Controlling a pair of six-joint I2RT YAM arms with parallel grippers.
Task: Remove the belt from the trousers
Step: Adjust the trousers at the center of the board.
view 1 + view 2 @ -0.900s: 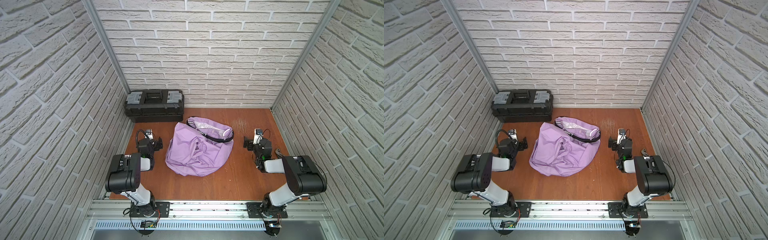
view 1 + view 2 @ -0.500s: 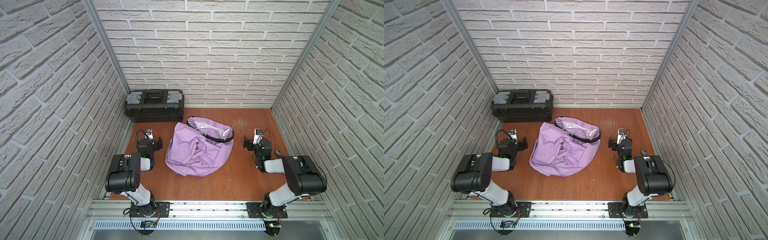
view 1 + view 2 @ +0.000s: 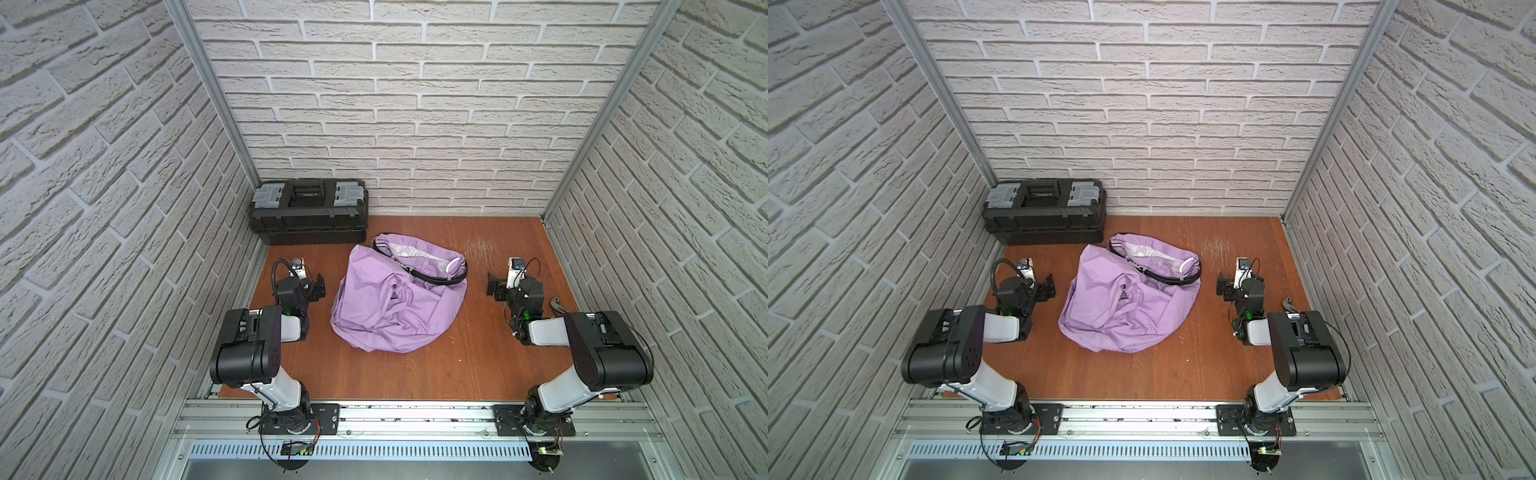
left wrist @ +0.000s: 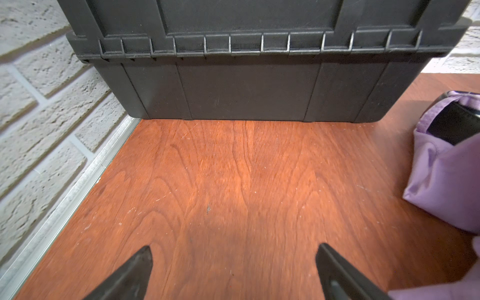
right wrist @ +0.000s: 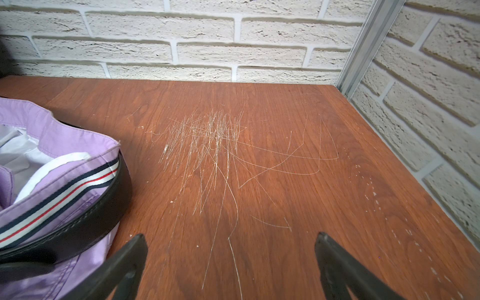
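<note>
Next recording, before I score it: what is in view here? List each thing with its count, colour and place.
lilac-purple cloth trousers: one, lilac, crumpled mid-table.
narrow black strap belt: one, black, around the trousers' waistband on the far side.
black plastic toolbox with grey latches: one, black, far left corner against the back wall.
small grey metal tool: one, grey, at the table's right edge beside the right arm; kind unclear.
reddish-brown wooden table: one, brown, with a scratched patch far right.
left claw: one, black, open and empty, left of the trousers.
right claw: one, black, open and empty, right of the trousers.
</note>
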